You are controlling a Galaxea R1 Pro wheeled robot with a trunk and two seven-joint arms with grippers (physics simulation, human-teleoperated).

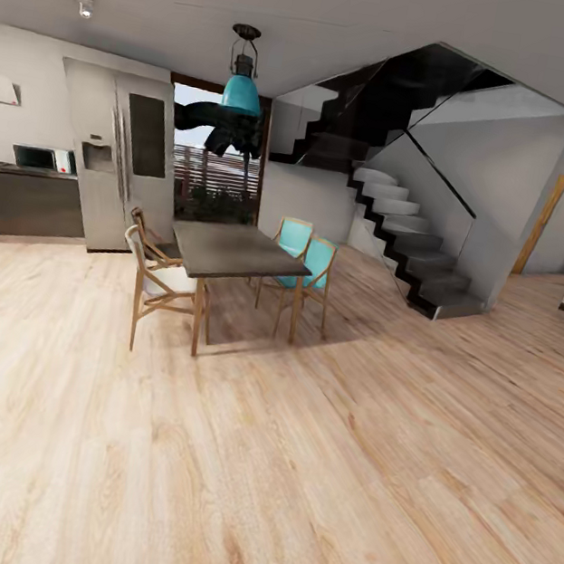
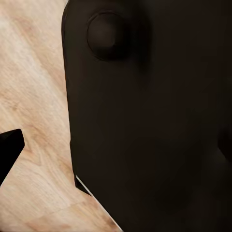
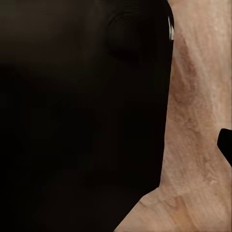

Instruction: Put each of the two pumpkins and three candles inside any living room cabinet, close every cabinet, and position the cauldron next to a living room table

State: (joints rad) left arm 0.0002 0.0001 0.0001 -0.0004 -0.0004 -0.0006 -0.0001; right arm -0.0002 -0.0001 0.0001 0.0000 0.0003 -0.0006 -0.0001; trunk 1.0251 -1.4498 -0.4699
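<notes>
The pumpkins, candles, cabinet and cauldron are out of view. In the head view a dark-topped dining table [image 1: 228,250] stands on light wood floor [image 1: 288,467], several metres ahead. In the left wrist view a large dark rounded part of my own body [image 2: 145,125] sits over the floor [image 2: 34,96], with one black tip [image 2: 9,150] at the frame's edge. The right wrist view is alike: dark body [image 3: 82,121], floor [image 3: 198,121] and a black tip [image 3: 226,145]. Neither view shows how the jaws stand.
Two teal chairs [image 1: 319,265] and wooden chairs with a white cushion [image 1: 158,280] surround the table. A fridge [image 1: 123,159] and kitchen counter [image 1: 30,199] lie at the back left, a dark staircase [image 1: 408,239] at the back right. Open floor stretches ahead.
</notes>
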